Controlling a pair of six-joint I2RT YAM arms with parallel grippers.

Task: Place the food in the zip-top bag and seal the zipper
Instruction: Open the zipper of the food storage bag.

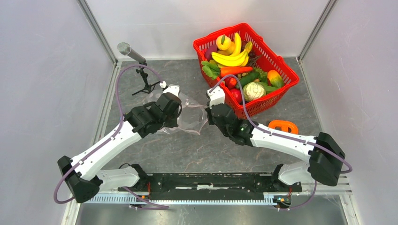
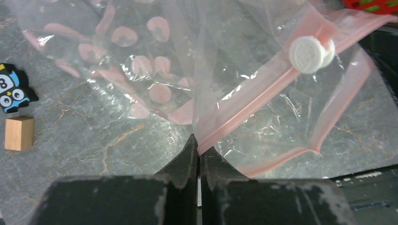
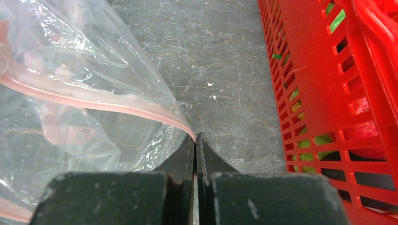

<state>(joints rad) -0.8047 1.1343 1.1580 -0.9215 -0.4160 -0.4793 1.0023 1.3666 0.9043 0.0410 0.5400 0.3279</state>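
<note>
**Item: zip-top bag loading, opening stage**

- Bag (image 1: 192,115): clear, pink-dotted, crumpled, mid-desk toward the far edge, hanging between the two grippers. No food shows inside it.
- Pink strip (image 2: 253,96): runs along the bag's mouth and carries a white round slider (image 2: 309,54). The mouth looks partly parted.
- Left gripper (image 2: 197,140): fingers together, pinching the strip at one side of the mouth.
- Right gripper (image 3: 195,138): fingers together, with the end of the strip nipped between the tips, just beside the basket wall.
- Red basket (image 1: 281,91): far right corner, holding all the food seen: banana bunch (image 1: 232,57), carrot (image 1: 236,70), cucumber (image 1: 248,78), cauliflower (image 1: 254,90).
- Sundries: microphone on stand (image 1: 131,50), far left corner; orange piece (image 1: 283,126), toward the right edge; wooden block (image 2: 19,133) and cartoon tile (image 2: 11,93), on the desk beside the bag.

**Step in hand (judged):** gripping the mouth to open the bag; loading not begun.

**Next move (judged):** spread the strip's two sides so the mouth gapes. One gripper then lets go to fetch a piece from the basket, while the other keeps the mouth lifted.
</note>
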